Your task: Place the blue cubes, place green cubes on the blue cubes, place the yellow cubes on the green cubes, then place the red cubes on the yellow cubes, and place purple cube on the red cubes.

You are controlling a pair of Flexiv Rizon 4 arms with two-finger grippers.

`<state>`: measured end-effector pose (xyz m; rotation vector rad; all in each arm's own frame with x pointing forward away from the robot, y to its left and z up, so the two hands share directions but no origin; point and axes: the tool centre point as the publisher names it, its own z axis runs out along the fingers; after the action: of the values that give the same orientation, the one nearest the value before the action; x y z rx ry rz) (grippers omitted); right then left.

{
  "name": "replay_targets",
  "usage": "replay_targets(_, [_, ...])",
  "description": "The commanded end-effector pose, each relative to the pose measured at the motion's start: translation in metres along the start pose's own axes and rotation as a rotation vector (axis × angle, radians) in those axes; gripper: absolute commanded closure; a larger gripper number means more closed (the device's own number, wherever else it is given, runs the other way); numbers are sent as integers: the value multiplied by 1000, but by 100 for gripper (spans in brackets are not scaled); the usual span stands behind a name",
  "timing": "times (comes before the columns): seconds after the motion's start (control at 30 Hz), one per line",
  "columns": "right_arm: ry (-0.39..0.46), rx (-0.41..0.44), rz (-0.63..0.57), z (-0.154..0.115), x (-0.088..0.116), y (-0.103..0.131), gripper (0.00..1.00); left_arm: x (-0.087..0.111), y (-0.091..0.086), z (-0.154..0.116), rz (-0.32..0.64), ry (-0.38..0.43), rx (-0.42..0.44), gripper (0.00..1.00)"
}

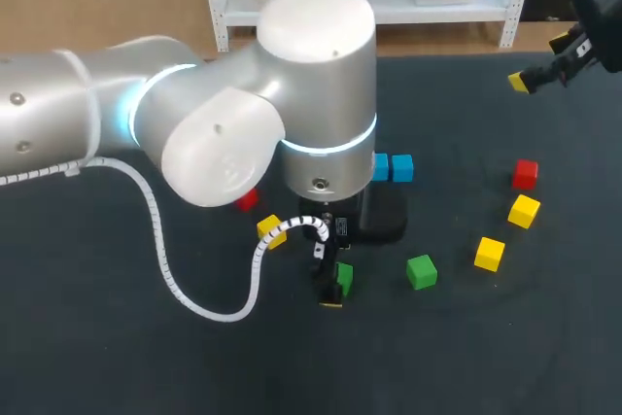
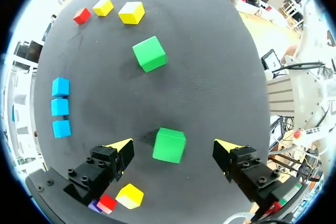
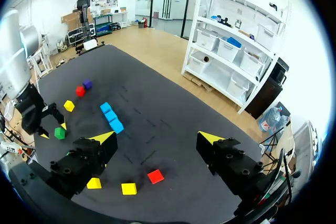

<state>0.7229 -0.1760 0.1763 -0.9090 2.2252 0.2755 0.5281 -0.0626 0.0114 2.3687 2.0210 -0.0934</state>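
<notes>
On your dark table (image 1: 486, 357), the left arm (image 1: 194, 133) reaches to the middle. Its left gripper (image 2: 173, 148) stands wide open above a green cube (image 2: 169, 145), touching neither side. Your right gripper (image 3: 157, 138) hangs wide open and empty near the far right edge. Three blue cubes (image 2: 60, 107) sit in a row.

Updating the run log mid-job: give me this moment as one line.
left gripper open, green cube below fingers, untouched | right gripper open, empty | blue cubes in row, nothing stacked

Overhead and two wrist cameras, sharing blue cubes (image 1: 393, 167)
</notes>
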Motion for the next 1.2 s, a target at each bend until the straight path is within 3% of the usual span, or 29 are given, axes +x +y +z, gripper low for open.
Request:
replay_targets(0.03, [1,-2,0,0,0,0,0,-1,9,8,-7,5,4,0])
replay_targets(0.1, [1,-2,0,0,0,0,0,0,11,10,-9,5,5,2])
replay_targets(0.2, [1,-2,0,0,0,0,0,0,12,10,-13,7,4,47])
replay_targets(0.23, [1,-2,0,0,0,0,0,1,13,10,-17,9,-1,56])
replay_targets(0.3, [1,-2,0,0,0,0,0,1,13,10,-18,11,-3,93])
replay_targets(0.33, [1,-2,0,0,0,0,0,2,13,10,-19,11,-3,100])
replay_targets(0.53, [1,-2,0,0,0,0,0,5,17,3,-38,13,-10,100])
replay_targets(0.6, [1,-2,0,0,0,0,0,6,22,-4,-91,40,-8,100])
replay_targets(0.73, [1,-2,0,0,0,0,0,5,36,-33,-207,14,-9,100])
replay_targets(0.9, [1,-2,0,0,0,0,0,5,60,-59,-259,0,-41,100])
replay_targets(1.2, [1,-2,0,0,0,0,0,-7,109,-69,-248,43,-84,100])
